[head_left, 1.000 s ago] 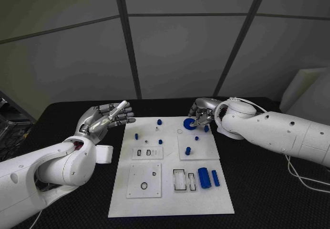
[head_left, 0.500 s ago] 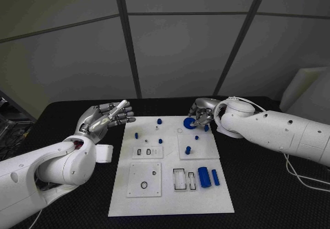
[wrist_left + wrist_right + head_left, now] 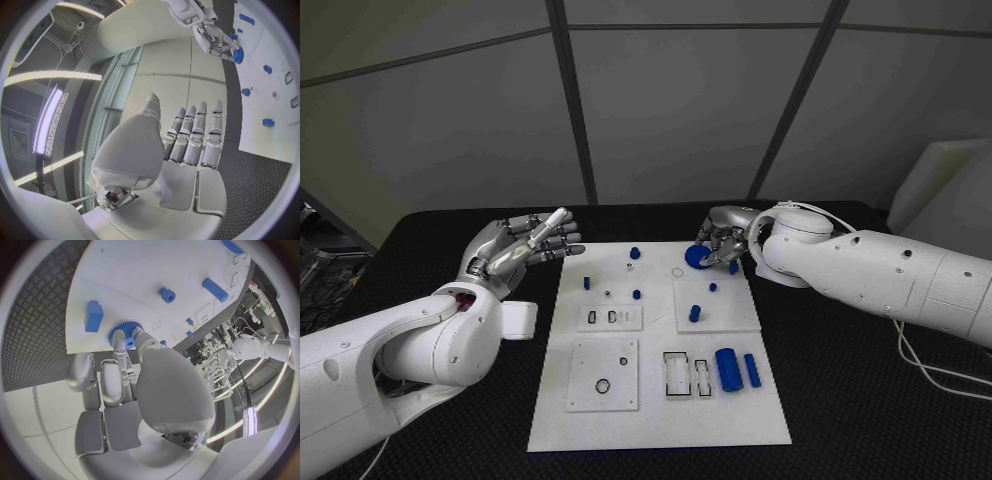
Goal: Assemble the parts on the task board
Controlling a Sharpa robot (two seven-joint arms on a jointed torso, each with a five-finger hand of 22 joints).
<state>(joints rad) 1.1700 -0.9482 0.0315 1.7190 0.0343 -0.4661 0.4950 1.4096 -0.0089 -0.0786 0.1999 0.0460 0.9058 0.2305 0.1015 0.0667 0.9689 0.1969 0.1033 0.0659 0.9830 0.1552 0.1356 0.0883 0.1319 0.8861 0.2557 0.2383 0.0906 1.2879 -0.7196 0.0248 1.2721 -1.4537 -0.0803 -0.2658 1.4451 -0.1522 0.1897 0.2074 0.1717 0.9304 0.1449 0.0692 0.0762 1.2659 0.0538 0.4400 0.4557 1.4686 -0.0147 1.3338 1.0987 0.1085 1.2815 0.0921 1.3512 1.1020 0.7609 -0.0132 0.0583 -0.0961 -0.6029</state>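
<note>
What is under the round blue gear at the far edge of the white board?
The round blue toothed gear lies over the white task board, with the right hand touching it. What is directly beneath is covered by the gear and the fingers.

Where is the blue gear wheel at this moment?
In the head view the blue gear wheel sits at the far right corner of the white board, under the fingertips of the right hand, which touches it.
</note>
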